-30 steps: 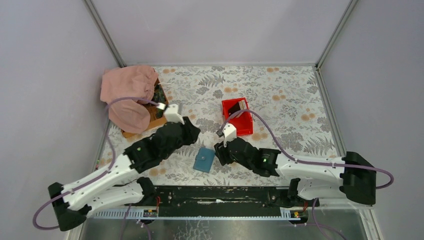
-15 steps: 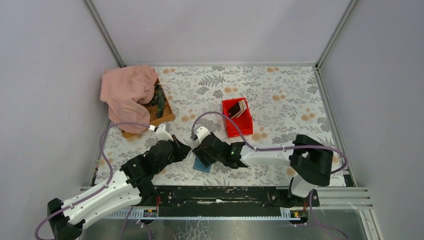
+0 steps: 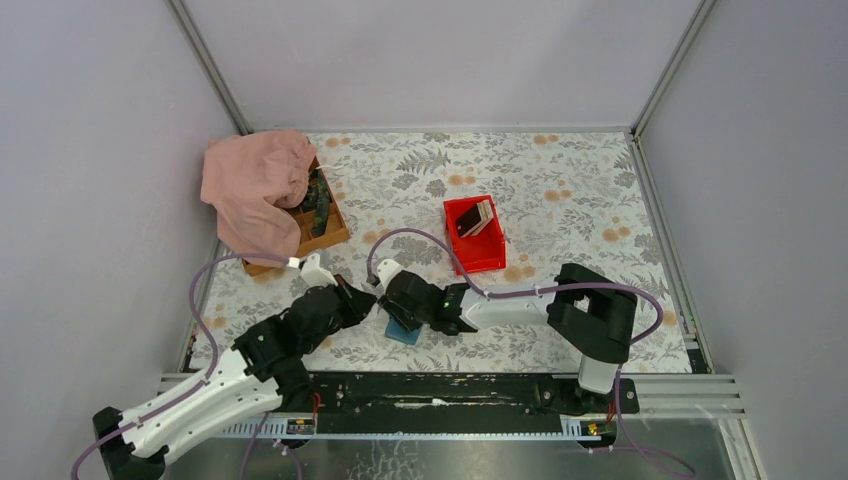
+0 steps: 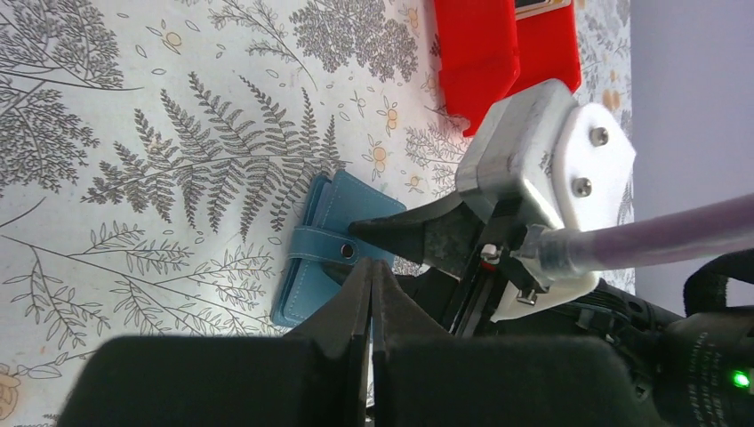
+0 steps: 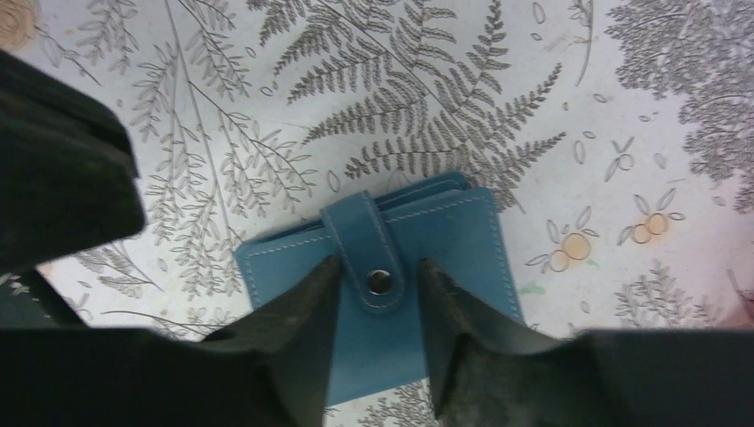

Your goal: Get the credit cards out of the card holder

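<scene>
The card holder [image 5: 449, 227], a blue wallet, lies flat on the table with its snap strap [image 5: 381, 281] fastened. My right gripper [image 5: 378, 267] is open just above it, one finger on each side of the strap. In the top view the right gripper [image 3: 398, 312] covers most of the card holder [image 3: 404, 333]. My left gripper [image 4: 371, 264] is shut with nothing in it, its tips in the air to the left of the card holder. Dark and tan credit cards [image 3: 478, 217] stand in the red bin. Any cards inside the holder are hidden.
The red bin [image 3: 485, 255] stands just behind and right of the wallet. At the back left a pink cloth [image 3: 255, 185] drapes over a wooden tray [image 3: 328, 228] with a camouflage-patterned item. Grey walls close in the table on three sides.
The right arm swung left and settled over the wallet, its jaws narrowing around the strap. The left gripper shut and drew down and toward the front of the table.
</scene>
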`<state>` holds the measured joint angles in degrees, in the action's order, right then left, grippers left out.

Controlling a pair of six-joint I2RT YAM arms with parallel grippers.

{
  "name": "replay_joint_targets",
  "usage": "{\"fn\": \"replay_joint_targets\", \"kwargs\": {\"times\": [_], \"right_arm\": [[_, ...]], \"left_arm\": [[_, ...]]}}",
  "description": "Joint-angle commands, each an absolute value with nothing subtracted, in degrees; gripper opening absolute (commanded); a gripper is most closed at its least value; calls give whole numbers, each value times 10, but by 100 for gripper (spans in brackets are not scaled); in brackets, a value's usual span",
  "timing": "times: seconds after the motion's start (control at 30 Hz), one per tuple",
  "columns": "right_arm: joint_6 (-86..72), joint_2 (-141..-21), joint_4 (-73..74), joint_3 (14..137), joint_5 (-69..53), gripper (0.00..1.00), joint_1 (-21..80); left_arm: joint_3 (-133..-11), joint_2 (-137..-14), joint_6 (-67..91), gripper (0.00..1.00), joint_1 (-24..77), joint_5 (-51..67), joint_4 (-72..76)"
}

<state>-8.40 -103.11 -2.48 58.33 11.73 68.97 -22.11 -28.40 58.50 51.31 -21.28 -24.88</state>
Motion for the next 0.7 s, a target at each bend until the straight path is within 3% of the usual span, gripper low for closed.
{"fn": "replay_joint_targets", "kwargs": {"times": [0.0,0.23,0.67], "right_arm": [[-81,-1041,-18,596,112,35,693],[-84,-1044,-4,601,109,1,694],[-88,-1009,10,614,138,0,694]], "left_arm": [[-225,-250,596,0,510,-241,-293],[-230,-234,597,0,510,-247,-313],[-229,-239,591,1,510,-242,-304]]}}
